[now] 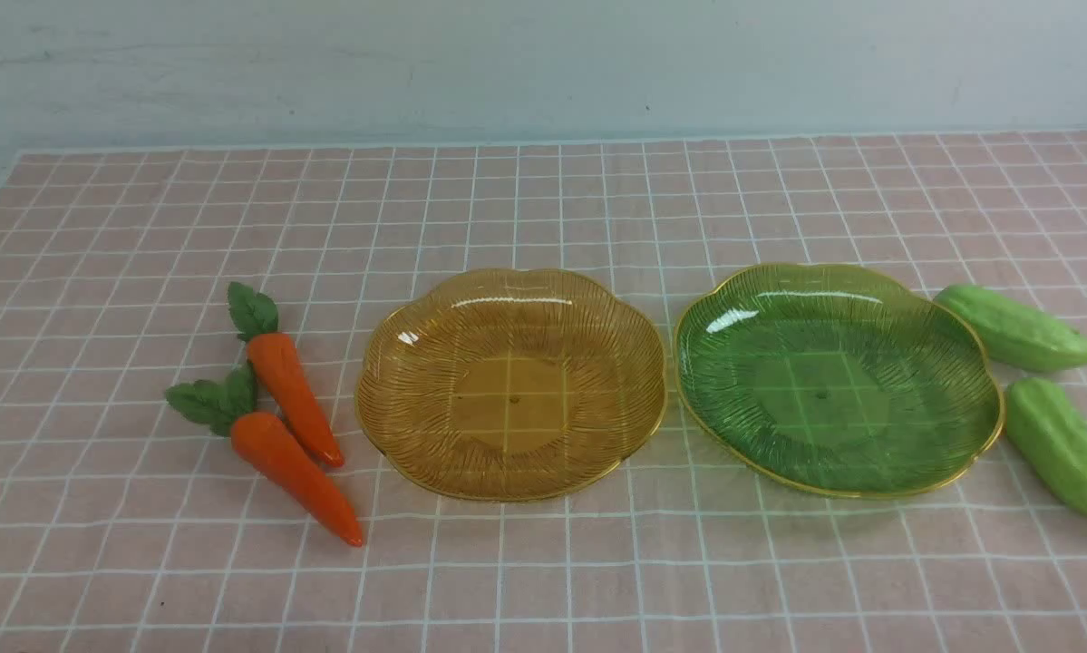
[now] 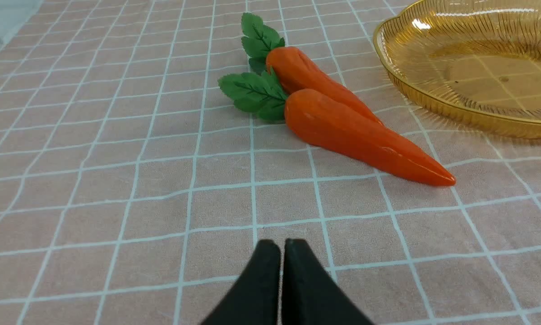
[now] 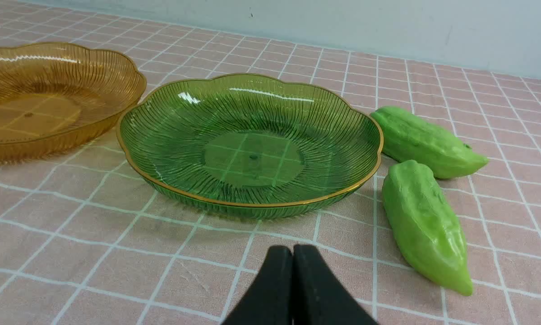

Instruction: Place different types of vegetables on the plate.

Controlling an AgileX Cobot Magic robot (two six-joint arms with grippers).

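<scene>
A: Which vegetables do we count?
B: Two glossy orange toy carrots (image 1: 291,404), green-leaved, lie touching left of the amber ribbed plastic plate (image 1: 396,363); two bumpy light-green gourds (image 1: 1019,328), right of the green ribbed plate (image 1: 715,313).
A: And the grippers?
B: We find the left gripper (image 2: 282,244) and the right gripper (image 3: 293,249) closed, empty.

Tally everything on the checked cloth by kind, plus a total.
Carrots, orange: 2
Gourds, light green: 2
Plates, one amber, one green: 2
Total: 6
</scene>
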